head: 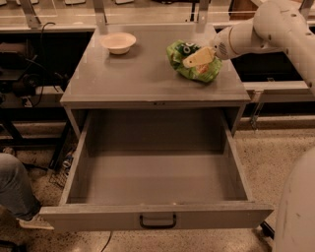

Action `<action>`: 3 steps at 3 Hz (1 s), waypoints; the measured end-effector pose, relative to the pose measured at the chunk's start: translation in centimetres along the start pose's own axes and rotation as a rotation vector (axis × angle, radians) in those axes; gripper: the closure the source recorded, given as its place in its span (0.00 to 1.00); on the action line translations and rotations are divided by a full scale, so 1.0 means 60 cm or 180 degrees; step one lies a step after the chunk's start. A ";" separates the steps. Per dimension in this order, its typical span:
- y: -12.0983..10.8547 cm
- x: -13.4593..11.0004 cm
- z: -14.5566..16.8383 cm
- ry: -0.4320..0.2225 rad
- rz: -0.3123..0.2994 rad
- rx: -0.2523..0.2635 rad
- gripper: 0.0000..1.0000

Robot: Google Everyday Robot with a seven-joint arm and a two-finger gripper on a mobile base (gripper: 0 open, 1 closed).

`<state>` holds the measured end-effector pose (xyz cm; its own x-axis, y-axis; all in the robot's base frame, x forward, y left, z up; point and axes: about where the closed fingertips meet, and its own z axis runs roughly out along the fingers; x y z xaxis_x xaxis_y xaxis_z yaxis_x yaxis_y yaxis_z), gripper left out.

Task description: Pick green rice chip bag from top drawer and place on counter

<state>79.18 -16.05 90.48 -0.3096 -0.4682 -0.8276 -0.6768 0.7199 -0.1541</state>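
Note:
The green rice chip bag [193,64] lies on the right part of the counter [142,78], the grey top of the cabinet. My gripper [198,57] reaches in from the right on the white arm [256,32] and sits over the top of the bag, touching it. The top drawer [155,177] is pulled fully open below the counter and holds nothing. Its front panel with the small dark handle [157,221] faces the camera.
A small white bowl [118,42] stands at the counter's back left. A pale bench with metal posts [100,10] runs behind the cabinet. A person's leg and shoe [15,192] are at the lower left. Part of my white body [295,211] fills the lower right.

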 end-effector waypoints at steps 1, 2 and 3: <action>-0.002 0.001 -0.003 0.0002 0.0004 0.0004 0.00; -0.042 0.017 -0.116 -0.0124 0.0085 0.0262 0.00; -0.084 0.030 -0.234 -0.0369 0.0212 0.0513 0.00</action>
